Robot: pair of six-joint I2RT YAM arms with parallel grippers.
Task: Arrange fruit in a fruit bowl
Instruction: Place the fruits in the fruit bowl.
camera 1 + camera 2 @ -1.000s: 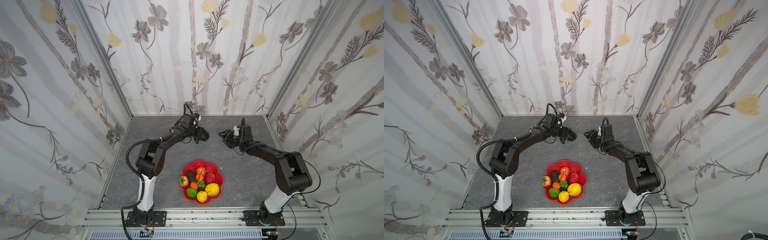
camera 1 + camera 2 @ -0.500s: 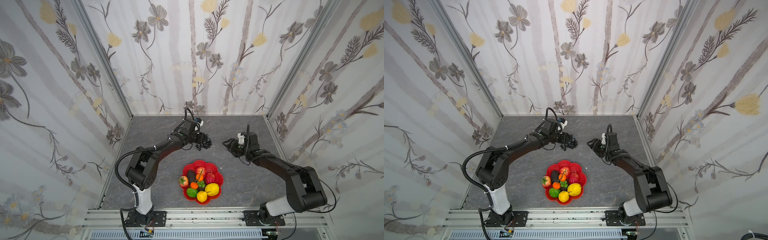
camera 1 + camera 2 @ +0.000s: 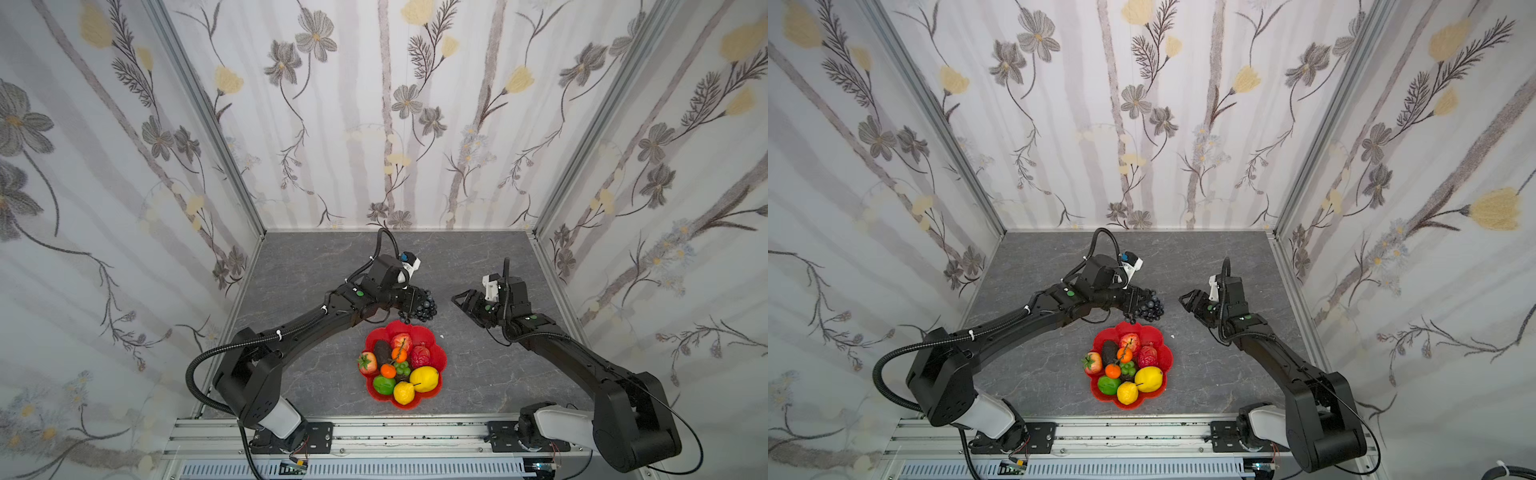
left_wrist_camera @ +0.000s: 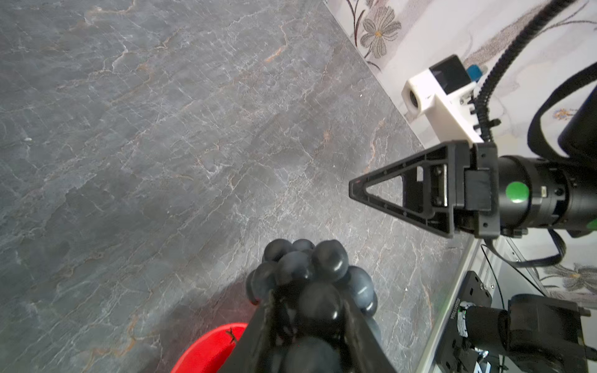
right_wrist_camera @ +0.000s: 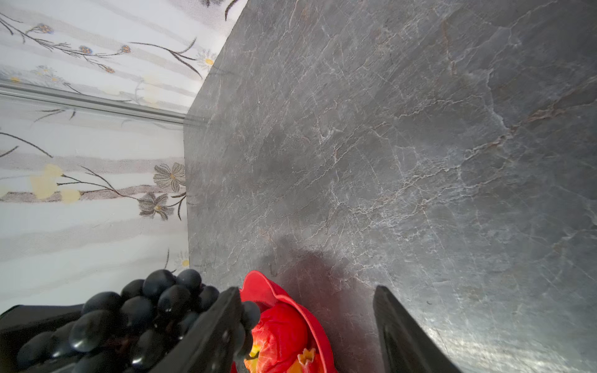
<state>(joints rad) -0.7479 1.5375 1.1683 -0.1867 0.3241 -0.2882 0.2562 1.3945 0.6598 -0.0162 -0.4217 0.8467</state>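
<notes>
The red scalloped fruit bowl (image 3: 437,347) (image 3: 1163,348) sits on the grey table near the front, in both top views. It holds a red apple (image 3: 401,341), strawberry (image 3: 368,362), black avocado (image 3: 381,351), lemon (image 3: 424,379), pear (image 3: 404,392), a green fruit (image 3: 384,384) and tiny oranges (image 3: 388,370). My left gripper (image 3: 411,302) (image 4: 310,310) is shut on the dark grapes (image 3: 424,309) (image 3: 1149,309) (image 4: 310,274), which hang just above the bowl's far rim (image 4: 210,348). My right gripper (image 3: 462,303) (image 3: 1187,301) (image 5: 305,290) stands open and empty to the right of the grapes (image 5: 129,310).
Floral wallpapered walls close in the table on the left, back and right. An aluminium rail (image 3: 374,432) with both arm bases runs along the front. A tiny white speck (image 3: 442,336) lies right of the bowl. Bare grey table surrounds the bowl.
The left arm has carried the grapes from the far middle of the table toward the bowl's far rim. The right gripper has drawn back to the right and a little nearer, still open.
</notes>
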